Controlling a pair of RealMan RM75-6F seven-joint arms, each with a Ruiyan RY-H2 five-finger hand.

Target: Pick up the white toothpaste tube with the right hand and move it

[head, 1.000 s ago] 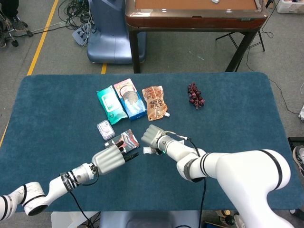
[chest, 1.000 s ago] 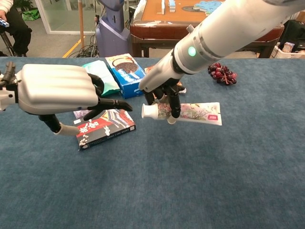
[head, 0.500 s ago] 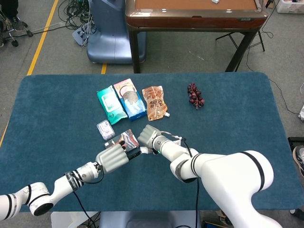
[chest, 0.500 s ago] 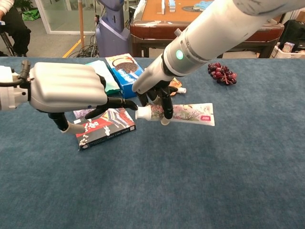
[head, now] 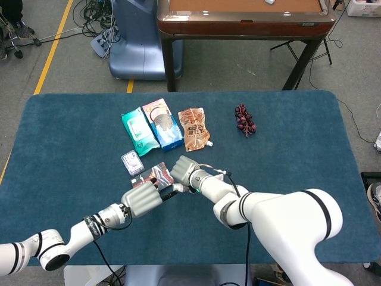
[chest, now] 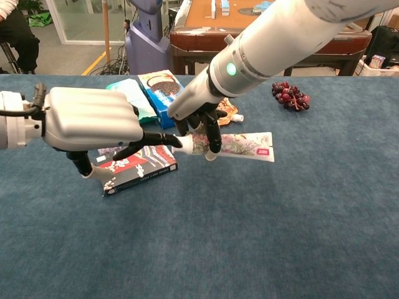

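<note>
I have the right hand [chest: 198, 121] clamped around the cap end of the white toothpaste tube with its flowered print [chest: 234, 146], just above centre in the chest view. The tube hangs level off the blue felt table [chest: 249, 237], its flat tail pointing toward the right of the frame. My left hand [chest: 93, 118] sits at the left of the frame with fingers apart, holding nothing, its dark fingertips [chest: 163, 141] almost at the tube's white cap; from the head view I can't quite tell whether they touch it. Below that hand lies the flat red-and-black printed box [chest: 138, 167].

To do this well I'd keep the grip firm near the cap and carry the tube level, since the long tail could sag or swing if I tilt the wrist. I'd hold it high enough to pass over the box, and watch the left fingers so the cap doesn't knock into them.
</note>
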